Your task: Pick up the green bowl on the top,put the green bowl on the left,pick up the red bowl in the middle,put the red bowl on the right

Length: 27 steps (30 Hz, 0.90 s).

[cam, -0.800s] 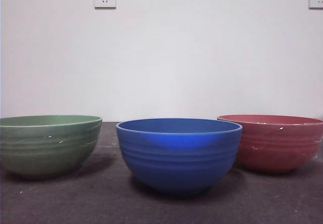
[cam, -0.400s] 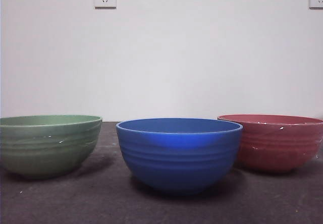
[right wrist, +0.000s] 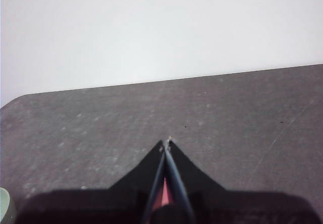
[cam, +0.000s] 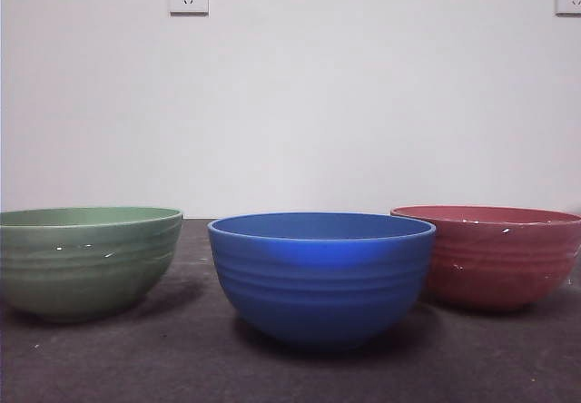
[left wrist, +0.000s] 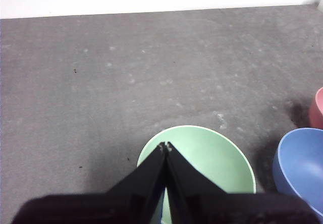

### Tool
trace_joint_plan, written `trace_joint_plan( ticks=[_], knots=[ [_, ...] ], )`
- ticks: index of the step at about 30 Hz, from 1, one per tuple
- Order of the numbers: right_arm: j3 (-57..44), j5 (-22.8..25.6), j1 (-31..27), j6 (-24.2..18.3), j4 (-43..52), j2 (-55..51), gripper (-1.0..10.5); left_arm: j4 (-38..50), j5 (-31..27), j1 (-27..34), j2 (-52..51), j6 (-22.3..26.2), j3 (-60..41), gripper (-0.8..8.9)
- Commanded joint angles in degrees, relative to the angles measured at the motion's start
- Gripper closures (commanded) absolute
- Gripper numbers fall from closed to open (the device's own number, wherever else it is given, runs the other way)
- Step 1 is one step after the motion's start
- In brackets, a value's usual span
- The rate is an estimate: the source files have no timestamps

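We see three bowls standing apart on the dark table [cam: 182, 367]. Nearest the front camera is the blue bowl [cam: 321, 276], in the middle. The green bowl [cam: 86, 260] sits on the left and a little further back, its left side cut by the picture's edge; the red bowl [cam: 490, 255] sits on the right, also further back, its right side at the edge. Strips of bare table separate each pair of rims, and none touch. No arm shows in the front view.

From the left wrist we look down on the left gripper [left wrist: 165, 147], its jaws pressed together with nothing between them, hanging above the green bowl [left wrist: 212, 158]. The blue bowl [left wrist: 300, 168] lies beside it, with a sliver of the red bowl [left wrist: 318, 108] beyond. Bare table spreads wide ahead.

The right gripper [right wrist: 167, 143] is likewise pressed together and empty, with the red bowl [right wrist: 164, 196] glimpsed beneath it. Open table runs ahead to its far edge, with the wall [cam: 363, 103] behind.
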Motion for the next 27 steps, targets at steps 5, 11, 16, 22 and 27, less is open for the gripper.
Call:
trace_joint_plan(
  ticks=[5, 11, 16, 22, 27],
  knots=[
    [-0.3, 0.3, 0.1, 0.7, 0.2, 0.0, 9.5, -2.7, -1.6, 1.8, -9.4, 4.6, -1.2, 8.17],
    [-0.3, 0.3, 0.1, 0.7, -0.1, 0.0, 9.5, 9.7, -1.7, 9.4, -22.8, 5.1, -14.5, 8.17],
    [-0.3, 0.4, 0.1, 0.7, -0.9, 0.0, 9.5, 18.9, -1.7, 13.1, -26.7, 5.8, -26.9, 8.17],
    [-0.3, 0.3, 0.1, 0.7, -1.1, 0.0, 9.5, 21.2, -1.5, 13.7, -26.7, 5.7, -34.5, 8.17],
    [-0.3, 0.3, 0.1, 0.7, -1.1, 0.0, 9.5, 18.7, -1.4, 13.7, -26.7, 5.5, -35.9, 8.17]
  ],
)
